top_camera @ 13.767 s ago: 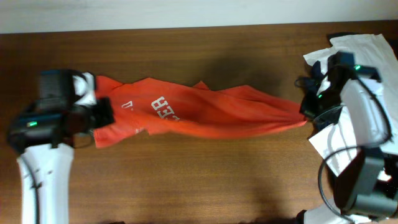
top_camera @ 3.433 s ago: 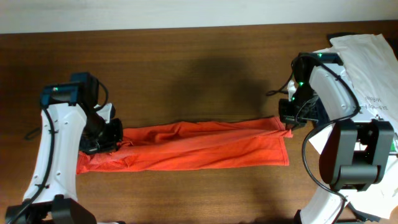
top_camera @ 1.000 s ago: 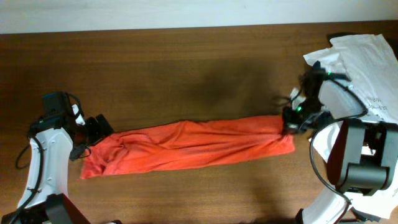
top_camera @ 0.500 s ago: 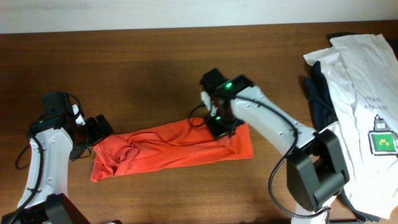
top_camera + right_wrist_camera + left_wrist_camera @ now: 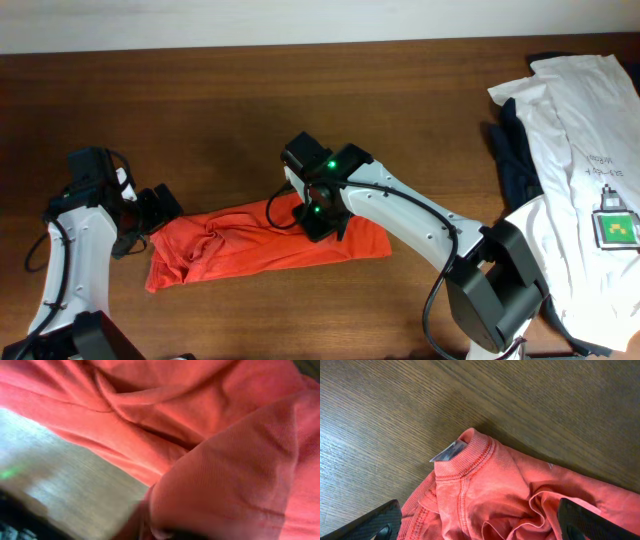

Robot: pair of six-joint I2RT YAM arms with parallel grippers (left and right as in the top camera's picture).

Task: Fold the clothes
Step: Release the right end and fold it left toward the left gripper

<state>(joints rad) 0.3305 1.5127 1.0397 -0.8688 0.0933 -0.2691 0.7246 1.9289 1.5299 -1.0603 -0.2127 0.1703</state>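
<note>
On the wooden table (image 5: 300,90), mid-fold: right end of the T-shirt (image 5: 230,250) doubled back toward the collar end.

From overhead: a crumpled red-orange band left of centre, with the right gripper (image 5: 320,215) low over the doubled end and the left gripper (image 5: 158,207) just beside the other end. White shirt (image 5: 580,110) and dark navy garment (image 5: 512,165) overlapping at far right. From the left wrist: jaws apart and empty, neck collar (image 5: 465,457) with label tab (image 5: 447,451) ahead of the fingertips (image 5: 382,520). From the right wrist: mostly red cloth, one fold drawn up close to the lens. Fingers hidden, yet judged to be letting go of the hem. To do well: let the hem settle level and square over the collar end, pin the left side against sliding.
</note>
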